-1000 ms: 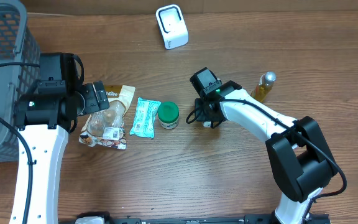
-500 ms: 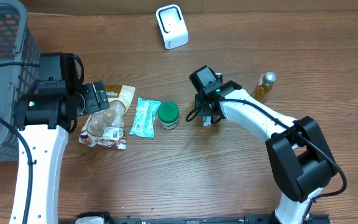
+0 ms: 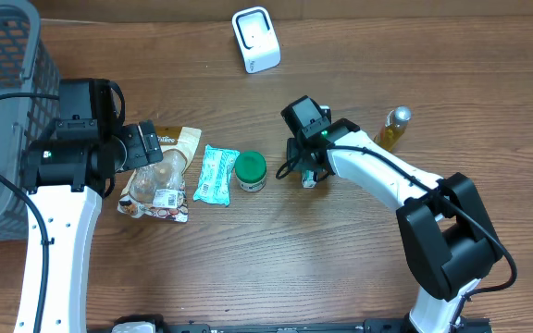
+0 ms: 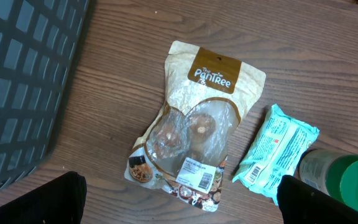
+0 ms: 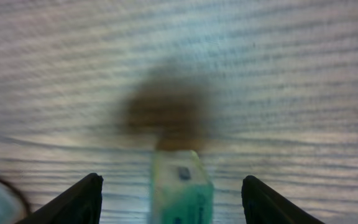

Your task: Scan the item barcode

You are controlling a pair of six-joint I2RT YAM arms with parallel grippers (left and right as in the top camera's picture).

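Closest to the front edge of the desk [image 3: 276,268], on the left side, the left gripper [image 4: 185,204] hangs over a tan snack pouch [image 4: 194,134]. The pouch lies flat with its printed header turned toward the far edge. The gripper's fingers [image 4: 45,202] stand spread very wide and hold nothing.

Just beside the pouch to the right lies a teal packet [image 3: 216,174]. Just beside that stands a green-lidded jar [image 3: 251,170], so the three make a row across the middle of the desk.

Further right along the same row, apart from the jar, the right gripper [image 5: 175,208] points down at the small green-and-white item [image 5: 180,180] (the wrist view is blurred, so its print cannot be read). The item rests on the wood between the fingers [image 5: 73,202]. They are parted, with bare desk showing on either side of the item, so they are not gripping it.

A little farther back, toward the right edge, stands a golden bottle [image 3: 394,128].

Near the far edge, about midway along it, sits the white scanner [image 3: 255,39], well apart from the item. A grey basket [image 3: 7,55] fills the far left corner.
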